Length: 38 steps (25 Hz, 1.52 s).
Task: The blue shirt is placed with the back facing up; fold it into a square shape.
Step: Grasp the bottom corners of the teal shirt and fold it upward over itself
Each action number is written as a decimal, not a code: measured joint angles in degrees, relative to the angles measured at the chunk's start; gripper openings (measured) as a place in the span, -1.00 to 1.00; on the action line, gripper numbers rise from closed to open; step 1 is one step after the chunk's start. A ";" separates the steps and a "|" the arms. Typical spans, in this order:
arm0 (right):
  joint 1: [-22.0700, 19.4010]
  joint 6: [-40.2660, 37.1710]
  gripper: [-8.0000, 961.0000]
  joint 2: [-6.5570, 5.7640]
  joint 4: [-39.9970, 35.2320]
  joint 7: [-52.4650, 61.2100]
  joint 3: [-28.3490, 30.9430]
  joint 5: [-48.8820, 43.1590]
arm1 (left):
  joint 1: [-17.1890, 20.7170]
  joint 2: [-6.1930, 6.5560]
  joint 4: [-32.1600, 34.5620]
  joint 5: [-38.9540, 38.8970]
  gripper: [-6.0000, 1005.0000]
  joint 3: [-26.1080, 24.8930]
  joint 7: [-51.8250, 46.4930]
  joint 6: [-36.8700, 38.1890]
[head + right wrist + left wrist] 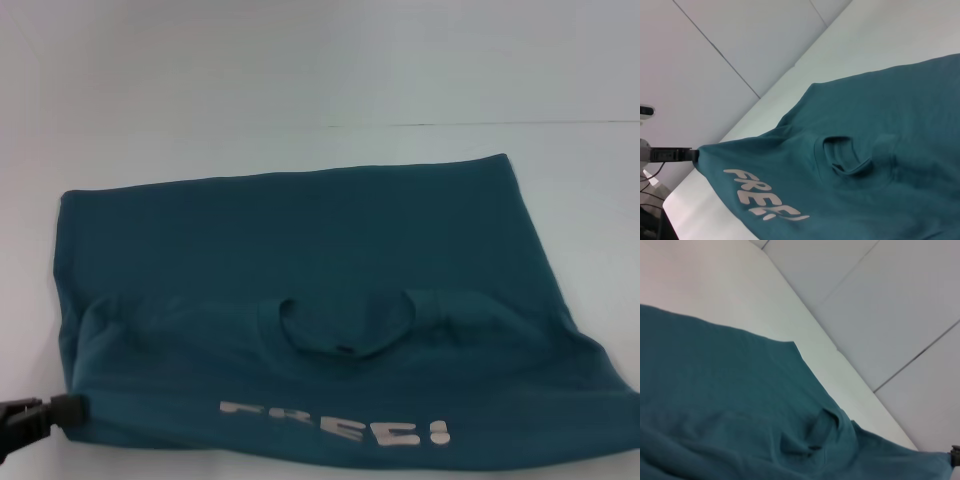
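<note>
Blue shirt (300, 260) fills lower centre of table (300, 70), soft, limp; left gripper (45, 415) lower left, jaws clamped on its corner, right gripper unseen; grab corners, hems for folding

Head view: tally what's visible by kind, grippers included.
Blue shirt, white "FREE!" lettering showing: 1
Left gripper, at the shirt's near left corner: 1
White table: 1
Right gripper: 0, out of view
Total: 3
</note>
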 joint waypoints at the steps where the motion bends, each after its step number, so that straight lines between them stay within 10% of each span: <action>1: 0.20 0.00 -0.94 0.00 0.07 0.00 0.09 -0.01 | -0.19 0.09 -0.11 0.00 -0.94 -0.26 -0.04 -0.05; 17: 16.91 18.12 -0.94 -1.97 9.06 0.98 5.84 0.24 | -17.31 6.31 -16.26 0.11 -0.94 -0.81 -1.68 -24.73; 38: 31.26 66.82 -0.93 0.73 25.01 -6.30 -5.21 3.73 | -27.04 3.07 -24.86 -0.77 -0.94 9.51 1.57 -67.88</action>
